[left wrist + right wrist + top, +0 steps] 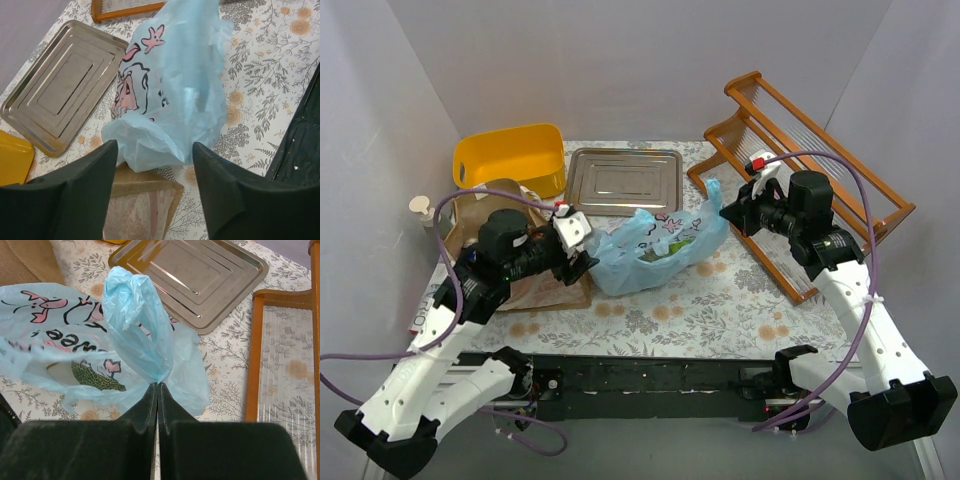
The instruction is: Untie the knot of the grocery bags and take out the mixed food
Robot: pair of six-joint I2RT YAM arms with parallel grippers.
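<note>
Inside the blue bag, a half-hidden melon

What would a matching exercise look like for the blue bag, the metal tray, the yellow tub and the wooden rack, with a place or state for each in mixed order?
Things:
1. blue bag
2. metal tray
3. yellow tub
4. wooden rack

Places or states:
a. far left corner of the table
b. pinched by the right fingers
c. along the right side
d. lying flat at the far middle

Pairs: 1-b, 2-d, 3-a, 4-c.
</note>
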